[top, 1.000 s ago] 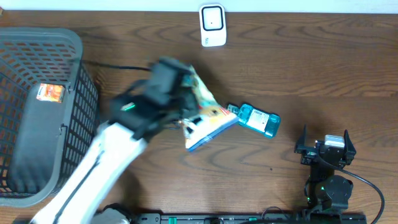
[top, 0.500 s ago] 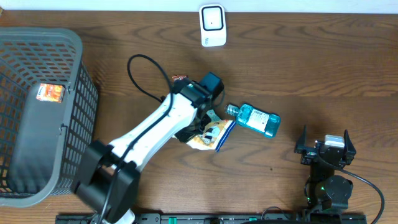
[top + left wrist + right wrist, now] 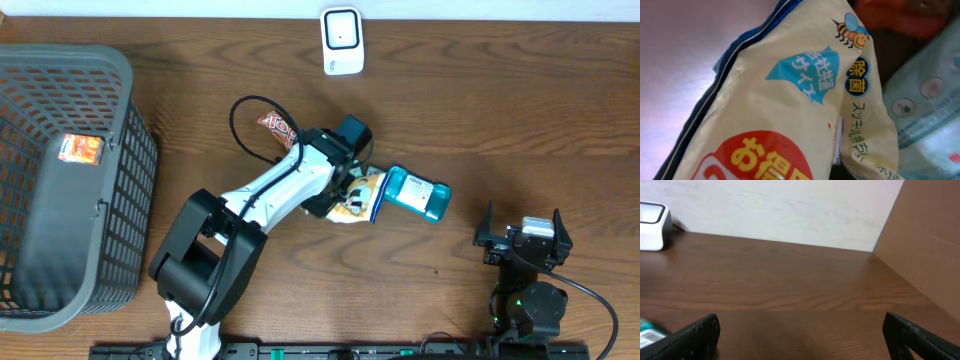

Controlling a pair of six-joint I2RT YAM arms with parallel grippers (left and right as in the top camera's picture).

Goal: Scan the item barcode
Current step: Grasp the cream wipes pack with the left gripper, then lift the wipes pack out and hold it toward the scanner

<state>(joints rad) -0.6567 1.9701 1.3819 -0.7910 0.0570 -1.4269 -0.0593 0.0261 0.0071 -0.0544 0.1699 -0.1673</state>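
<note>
The yellow packet [image 3: 358, 200] had shifted right, ending mid-table just beside the teal bottle [image 3: 418, 194], pinched in your left gripper [image 3: 347, 188], the right gripper [image 3: 522, 238] gaping idle; mid-carry, I judged, its barcode needing turning toward the scanner [image 3: 341, 41].

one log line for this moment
left gripper shut on yellow pouch | yellow pouch at cap end of blue bottle | right gripper open, empty | white scanner at far edge, apart from yellow pouch
</note>
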